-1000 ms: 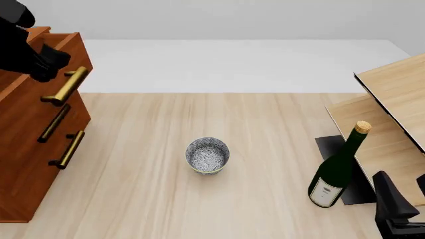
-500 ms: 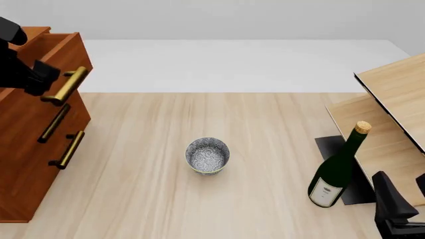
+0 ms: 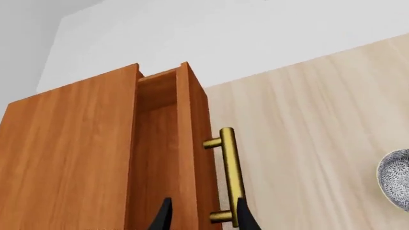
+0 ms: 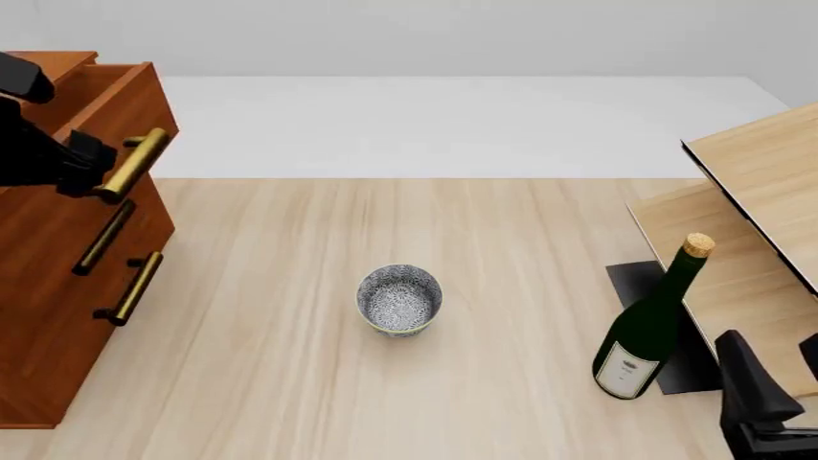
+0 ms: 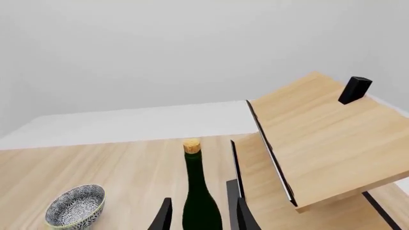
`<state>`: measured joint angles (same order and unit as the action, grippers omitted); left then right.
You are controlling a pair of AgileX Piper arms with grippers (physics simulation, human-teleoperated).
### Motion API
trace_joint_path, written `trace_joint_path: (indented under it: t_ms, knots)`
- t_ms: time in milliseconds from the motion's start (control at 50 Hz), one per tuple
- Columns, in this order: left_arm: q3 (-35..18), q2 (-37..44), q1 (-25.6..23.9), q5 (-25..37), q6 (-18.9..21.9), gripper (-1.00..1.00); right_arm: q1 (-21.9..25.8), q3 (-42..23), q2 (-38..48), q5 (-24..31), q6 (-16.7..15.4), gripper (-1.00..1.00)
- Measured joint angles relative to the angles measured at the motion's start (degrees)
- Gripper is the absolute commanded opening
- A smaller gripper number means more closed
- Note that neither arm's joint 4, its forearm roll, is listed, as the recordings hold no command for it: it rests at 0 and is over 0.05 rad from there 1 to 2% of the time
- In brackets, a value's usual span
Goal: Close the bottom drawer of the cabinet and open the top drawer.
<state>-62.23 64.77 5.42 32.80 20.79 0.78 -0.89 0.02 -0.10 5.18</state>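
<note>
top drawer: uppermost reddish-brown wooden drawer with a brass bar handle, pulled partly out of the cabinet, hollow inside visible in the left wrist view.
cabinet: large reddish-brown wooden chest of 3 drawers at the table's left edge.
bottom drawer: lowest drawer, front level with the middle one, pushed in.
left end effector: black, fingers parted, straddling the drawer front beside the handle's near end; contact cannot be told.
right end effector: black, fingers apart, holding nothing, to the right of and nearer than the dark green corked wine bottle.
table: pale wood, carrying a speckled grey bowl at the centre.
</note>
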Motion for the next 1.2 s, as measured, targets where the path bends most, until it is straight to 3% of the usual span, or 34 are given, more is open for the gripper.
trace_joint_path:
  t_ms: [760, 1200]
  knots:
    - [3.08, -0.16, 0.97, -2.21, -4.94, 1.0, 0.12, 0.05, 0.0, 0.02, -0.32, 1.0]
    - [2.65, 0.5, -2.32, -2.03, -7.42, 1.0, -0.03, 0.01, 0.0, 0.02, -0.24, 1.0]
